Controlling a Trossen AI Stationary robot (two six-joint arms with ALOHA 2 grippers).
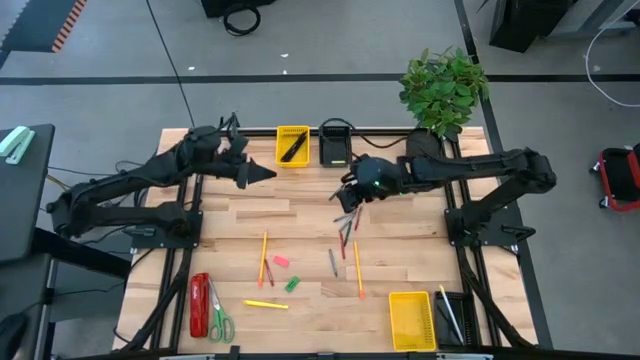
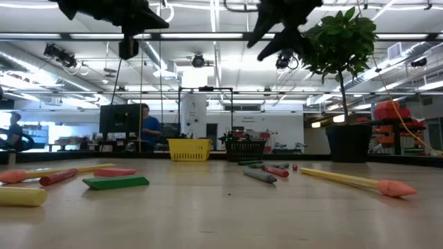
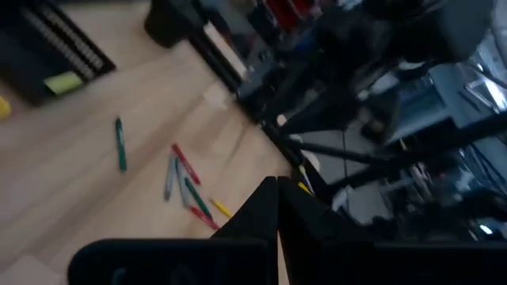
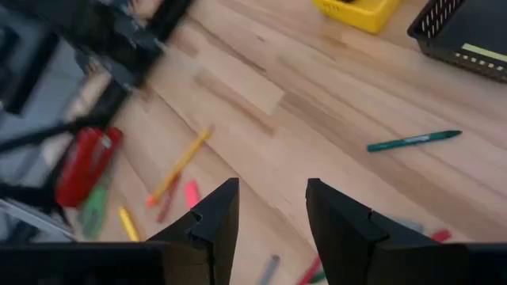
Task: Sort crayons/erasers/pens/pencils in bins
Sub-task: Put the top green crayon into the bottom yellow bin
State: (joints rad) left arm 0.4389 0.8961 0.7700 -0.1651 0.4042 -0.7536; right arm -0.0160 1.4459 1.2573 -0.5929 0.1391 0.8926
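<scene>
Crayons [image 1: 345, 228], pencils [image 1: 264, 246] and erasers [image 1: 281, 261] lie loose on the table [image 1: 300, 215], well apart from the yellow bin [image 1: 292, 145] and black bin [image 1: 335, 146] at its far edge. The right gripper [image 1: 350, 196] hangs over the crayon cluster, fingers spread and empty. The left gripper [image 1: 268, 173] hovers beside the far yellow bin, fingers pressed together on nothing.

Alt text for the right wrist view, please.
The right gripper, jaws open and empty, hangs above the wooden table. Beyond it lie a green pen, an orange pencil, a pink eraser and a red stapler.
</scene>
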